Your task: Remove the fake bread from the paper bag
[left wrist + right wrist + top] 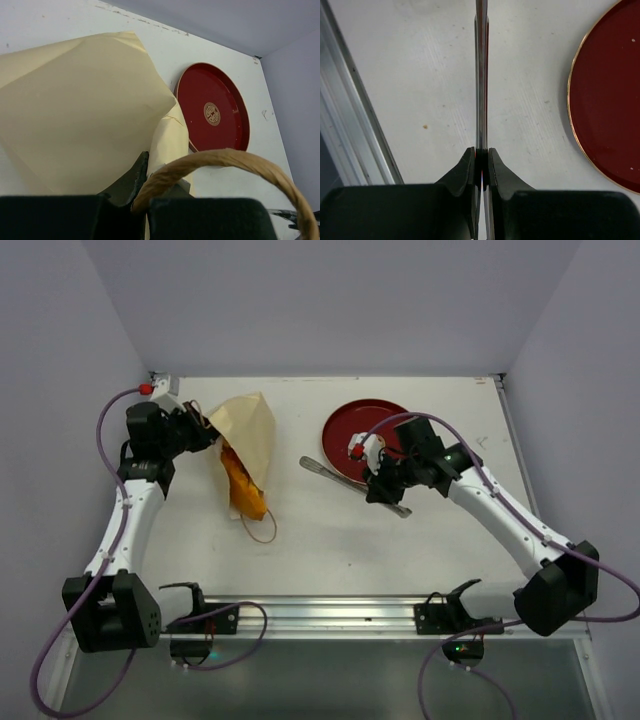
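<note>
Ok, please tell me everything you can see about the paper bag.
The paper bag is cream-tan, smooth paper with soft creases. It hangs tilted from the left gripper at the left, apart from the red plate. The left gripper is shut on its far paper edge. One brown cord handle arches over that gripper; another loop lies on the table by the near end. An orange piece, apparently fake bread, shows at that end.
</note>
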